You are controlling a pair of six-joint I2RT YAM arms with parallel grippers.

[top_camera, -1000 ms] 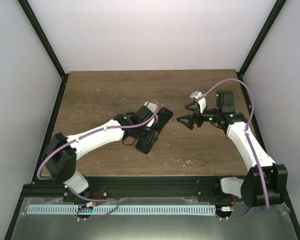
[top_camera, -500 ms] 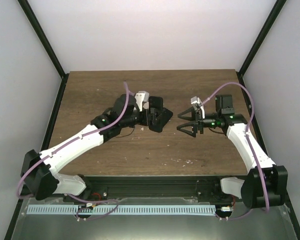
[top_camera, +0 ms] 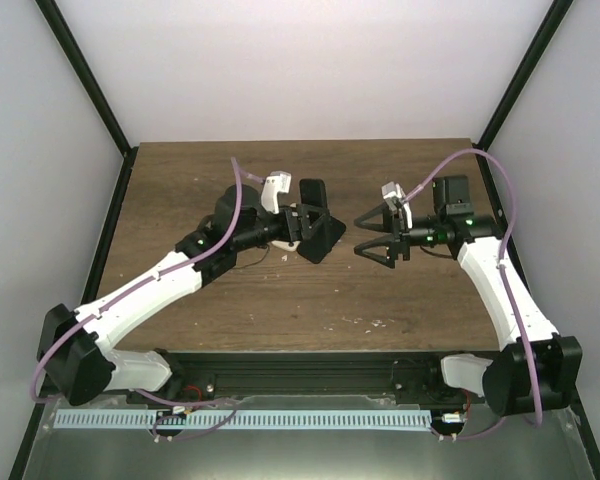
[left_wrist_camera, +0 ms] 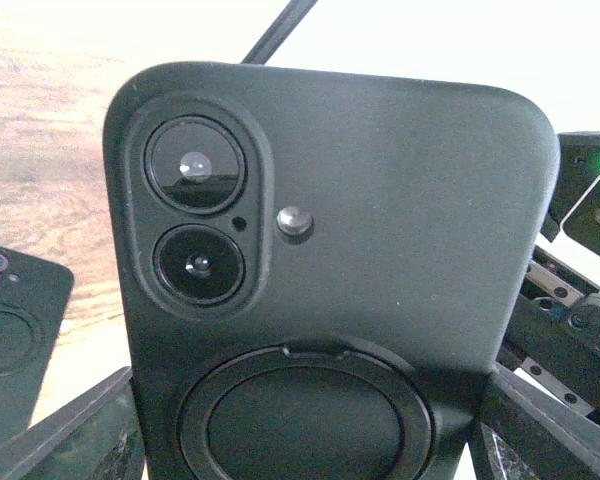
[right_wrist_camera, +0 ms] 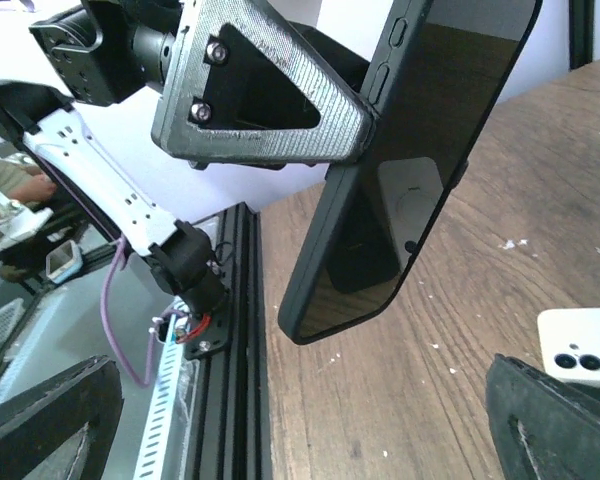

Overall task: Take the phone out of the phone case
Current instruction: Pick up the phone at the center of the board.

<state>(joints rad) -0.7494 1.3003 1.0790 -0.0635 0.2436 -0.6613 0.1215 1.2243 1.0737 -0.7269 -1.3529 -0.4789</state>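
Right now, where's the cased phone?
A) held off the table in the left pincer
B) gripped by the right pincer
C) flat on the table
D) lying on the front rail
A: the left pincer clamps the cased phone by its edges, up off the table, while the right pincer stands open and empty facing it.

The left gripper (top_camera: 302, 226) now holds the cased phone (top_camera: 317, 235) raised off the table (top_camera: 180, 190) and tilted up on edge; a second ago it was held lower, nearer. The left arm (top_camera: 150, 285) reaches farther out, and the right gripper (top_camera: 361, 233) sits slightly nearer the front.
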